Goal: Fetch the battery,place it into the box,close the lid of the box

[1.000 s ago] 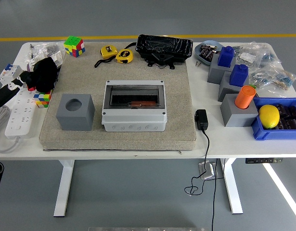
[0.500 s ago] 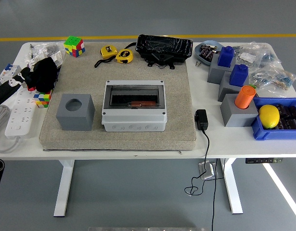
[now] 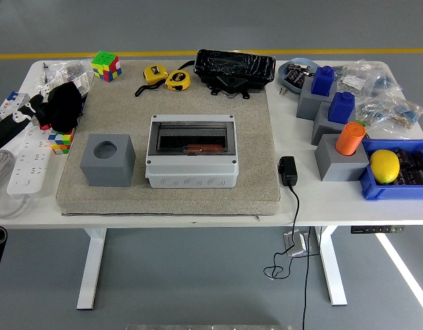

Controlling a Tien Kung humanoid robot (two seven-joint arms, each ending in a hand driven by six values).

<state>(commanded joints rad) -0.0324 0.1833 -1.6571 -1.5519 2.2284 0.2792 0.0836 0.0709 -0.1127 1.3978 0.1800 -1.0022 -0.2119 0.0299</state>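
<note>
Left hand point(image 3: 62, 104) at the left edge, grip impossible to tell.
Box lid point(image 3: 191, 137) already shut.

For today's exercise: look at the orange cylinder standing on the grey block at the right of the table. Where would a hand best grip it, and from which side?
Grip the orange cylinder around its upper body, coming from above and slightly from the left. It stands upright and proud of the grey block, so its sides are exposed; the yellow lemon-like object and blue bin probably crowd the right.
</note>
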